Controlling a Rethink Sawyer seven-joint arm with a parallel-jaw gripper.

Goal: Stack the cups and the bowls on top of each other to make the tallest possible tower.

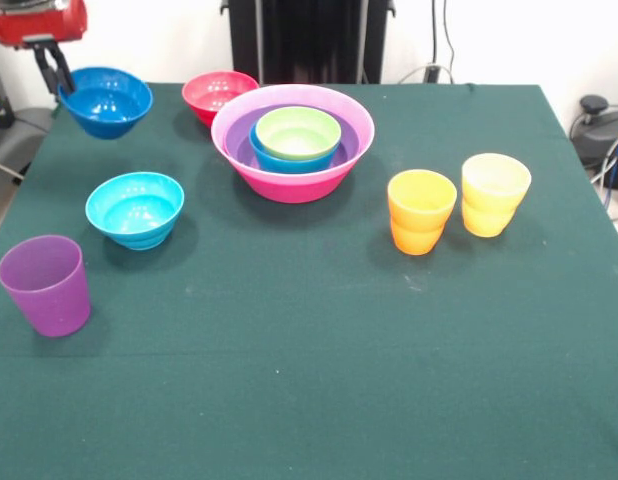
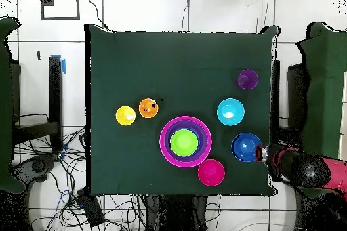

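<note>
**Over the table's side edge, we hold the dark blue bowl**

Our gripper [image 1: 61, 78] pinches the dark blue bowl [image 1: 107, 100] by its rim, lifted above the green table [image 1: 309, 380]. Nearby sit the red-pink bowl [image 1: 219, 95], the tower [image 1: 293, 142] and the cyan bowl [image 1: 135, 208]; the front half lies open.

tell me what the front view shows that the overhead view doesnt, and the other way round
Only the front view shows heights: the dark blue bowl hangs clear of the table, its rim pinched by the gripper, and the orange cup and yellow cup have stepped waists. Only the overhead view shows more than the end of the arm reaching in from the table's edge, and how the nested bowls sit ring within ring. Both show the hot-pink bowl holding purple, blue and lime green bowls, with the red-pink bowl, cyan bowl and purple cup apart.
</note>
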